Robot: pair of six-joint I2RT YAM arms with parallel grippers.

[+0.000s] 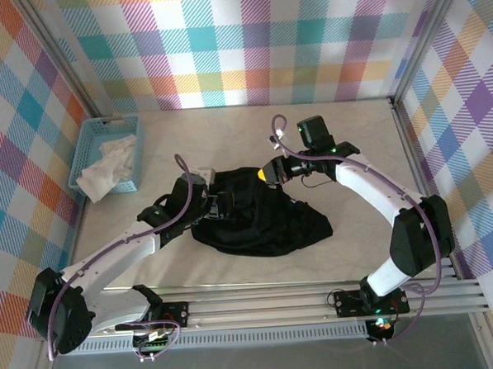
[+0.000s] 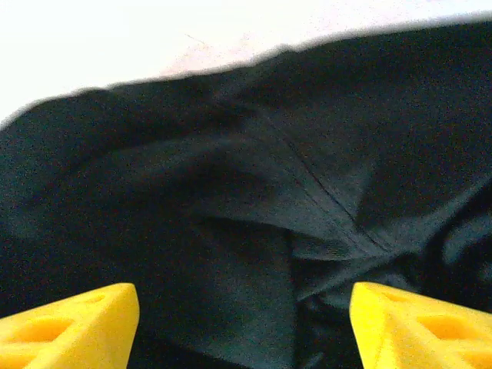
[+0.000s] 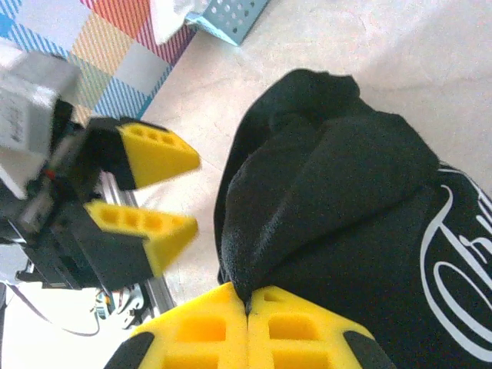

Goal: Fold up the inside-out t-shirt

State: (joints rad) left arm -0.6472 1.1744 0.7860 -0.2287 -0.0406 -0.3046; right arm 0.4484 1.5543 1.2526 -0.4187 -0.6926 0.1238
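The t-shirt (image 1: 261, 221) is located at the centre of the table (image 1: 367, 124), where it is bunched into a crumpled black mound rather than laid flat. In the right wrist view, a white script print (image 3: 461, 254) is seen on the fabric at the right edge. The right gripper (image 1: 267, 173) is positioned at the far edge of the mound, with its arm arched in from the right side. Its yellow fingers (image 3: 200, 330) are pressed together with no gap, and a raised fold of the black fabric is drawn up into the seam between them, so the garment is pinched at that fold. The left gripper (image 1: 218, 201) is positioned at the left part of the mound, near the right gripper. Its jaws are spread wide. In the left wrist view, the two yellow fingertips (image 2: 69, 327) are seen at opposite lower corners, with creased black fabric and one stitched seam beneath them and nothing held between them. In the right wrist view, the left gripper (image 3: 192, 192) is seen with its fingers apart, just beside the edge of the shirt. A light-blue basket (image 1: 111, 122) is placed at the far left corner of the table, well apart from the garment. A white cloth (image 1: 105, 167) is contained in it, partly draped over its near rim.
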